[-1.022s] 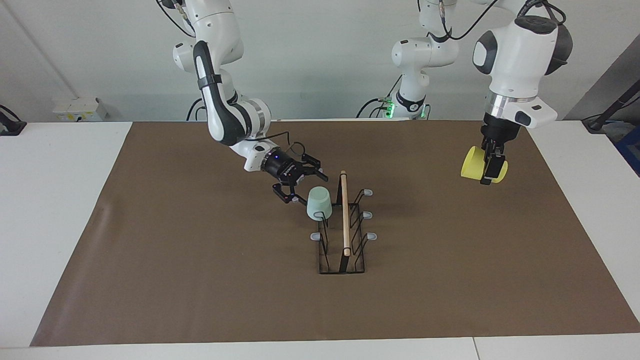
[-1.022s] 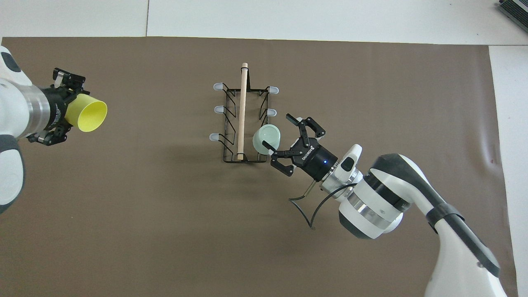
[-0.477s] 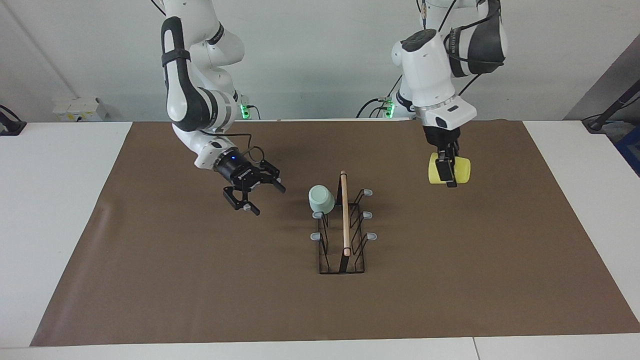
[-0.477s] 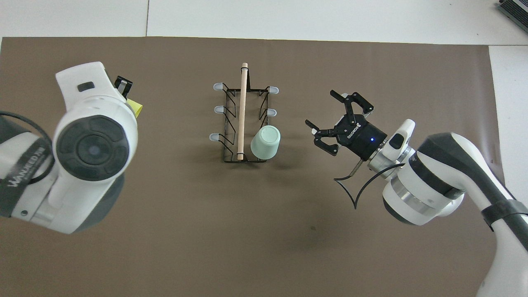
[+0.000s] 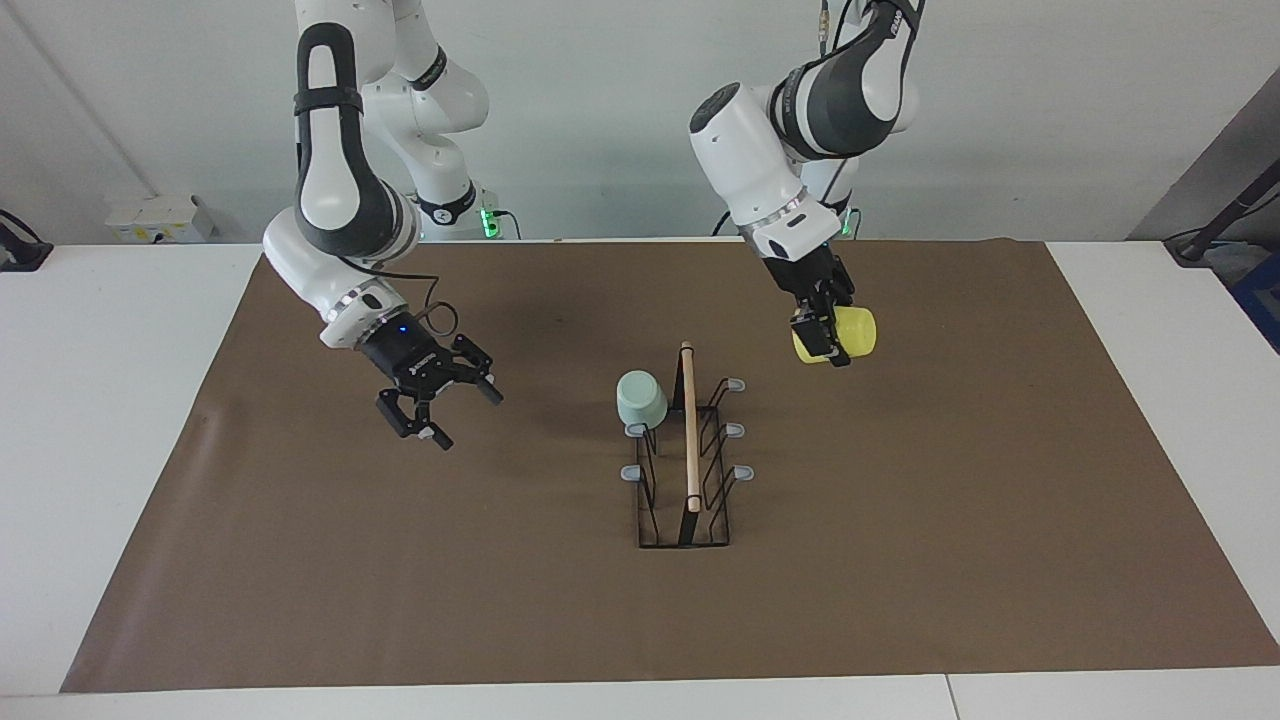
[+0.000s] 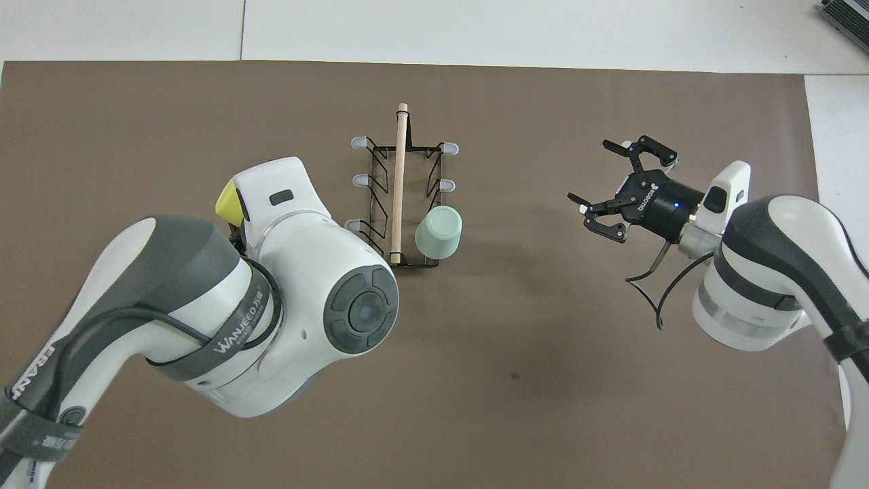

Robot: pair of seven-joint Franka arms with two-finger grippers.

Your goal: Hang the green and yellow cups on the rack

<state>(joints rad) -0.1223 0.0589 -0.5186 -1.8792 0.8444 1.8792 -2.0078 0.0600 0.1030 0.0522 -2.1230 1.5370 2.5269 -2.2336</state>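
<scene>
Brown paper covers most of a white bench (image 5: pixel 120 400), and a black wire rack (image 5: pixel 685 470) with a pale wooden handle (image 5: pixel 689 425) along its top stands near the middle of it. Grey-tipped prongs stick out from both long sides of the rack.

A mint green cup (image 5: pixel 641 397) hangs upside down on the prong nearest the robots, on the side of the rack that faces the right arm's end of the bench. In the overhead view the same green cup (image 6: pixel 438 233) shows its flat base.

The left gripper (image 5: pixel 826 335) hangs in the air over the paper beside the rack, toward the left arm's end, and its fingers are clamped on a bright yellow cup (image 5: pixel 845 335) turned on its side. From overhead the left arm hides all but an edge of the yellow cup (image 6: pixel 226 201).

The right gripper (image 5: pixel 440 405) hovers over bare paper well apart from the rack, toward the right arm's end, its fingers spread wide and holding nothing. Overhead, the right gripper (image 6: pixel 611 187) shows the same spread.
</scene>
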